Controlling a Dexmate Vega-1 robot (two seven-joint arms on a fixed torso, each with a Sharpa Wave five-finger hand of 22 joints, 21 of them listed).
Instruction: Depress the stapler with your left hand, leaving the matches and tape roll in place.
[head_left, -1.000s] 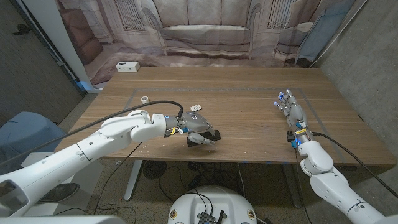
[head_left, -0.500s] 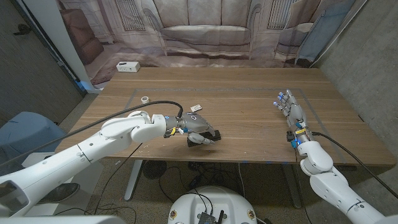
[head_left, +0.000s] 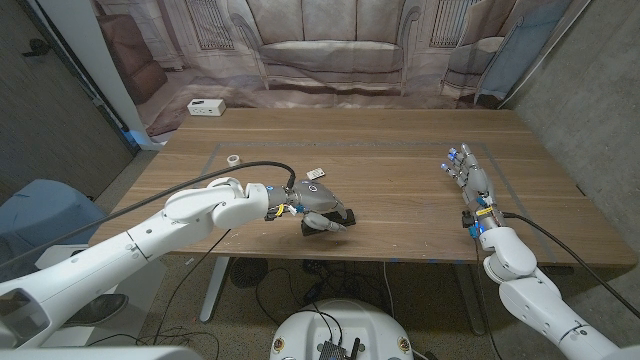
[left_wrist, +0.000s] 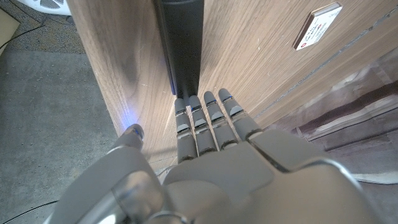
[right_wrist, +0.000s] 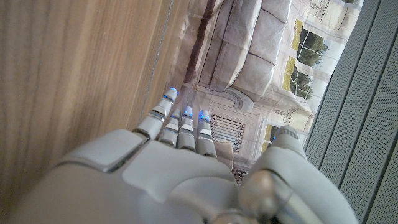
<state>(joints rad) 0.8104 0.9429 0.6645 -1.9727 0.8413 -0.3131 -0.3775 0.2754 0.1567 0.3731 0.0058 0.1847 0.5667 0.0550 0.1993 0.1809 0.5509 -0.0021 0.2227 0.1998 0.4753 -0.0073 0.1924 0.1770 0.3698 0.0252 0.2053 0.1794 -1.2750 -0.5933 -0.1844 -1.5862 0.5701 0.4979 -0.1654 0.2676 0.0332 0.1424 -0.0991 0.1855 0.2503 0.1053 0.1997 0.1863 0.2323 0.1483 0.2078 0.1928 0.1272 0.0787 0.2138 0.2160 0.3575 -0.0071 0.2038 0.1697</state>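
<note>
The stapler (left_wrist: 185, 46) lies near the counter's (head_left: 400, 190) front edge, running lengthwise straight ahead of the left hand (head_left: 318, 208), at its 12 o'clock. The extended fingers (left_wrist: 208, 121) lie on its near end, grasping nothing. The right hand (head_left: 472, 185) waits well apart, fingers released.

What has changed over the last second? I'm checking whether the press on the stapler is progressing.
No visible change. The left hand still lies over the stapler, fingers on its top. The matches, the tape roll and the waiting right hand stayed put.
</note>
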